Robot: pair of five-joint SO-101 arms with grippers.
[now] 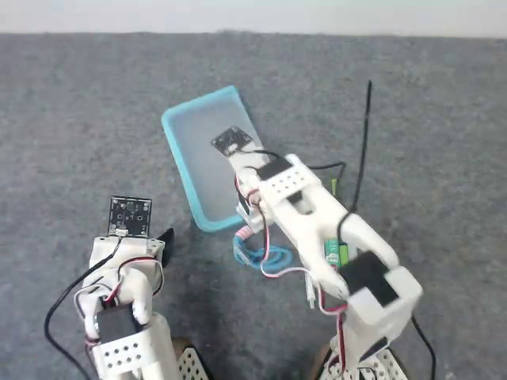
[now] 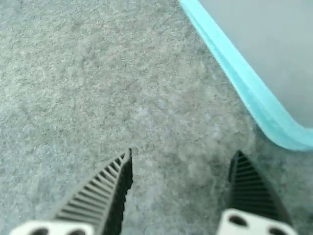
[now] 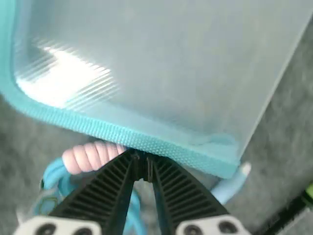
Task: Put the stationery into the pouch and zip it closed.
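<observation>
The translucent pouch (image 1: 212, 150) with a teal zipper edge (image 3: 146, 142) lies flat on the grey carpet, mid-table. My right gripper (image 3: 142, 157) is shut, its tips together at the near teal edge; nothing sits between them. A pink coil (image 3: 90, 154) and a blue cord loop (image 1: 261, 258) lie right beside that edge. A pale blue pen tip (image 3: 234, 180) pokes out by the pouch corner. A green marker (image 1: 333, 252) lies partly under the right arm. My left gripper (image 2: 183, 155) is open over bare carpet, left of the pouch's near corner (image 2: 288, 134).
A thin black rod or cable (image 1: 363, 146) runs along the carpet right of the pouch. The right arm (image 1: 317, 229) covers the pouch's near right corner. Grey carpet spreads on all sides, with room to the left and far side.
</observation>
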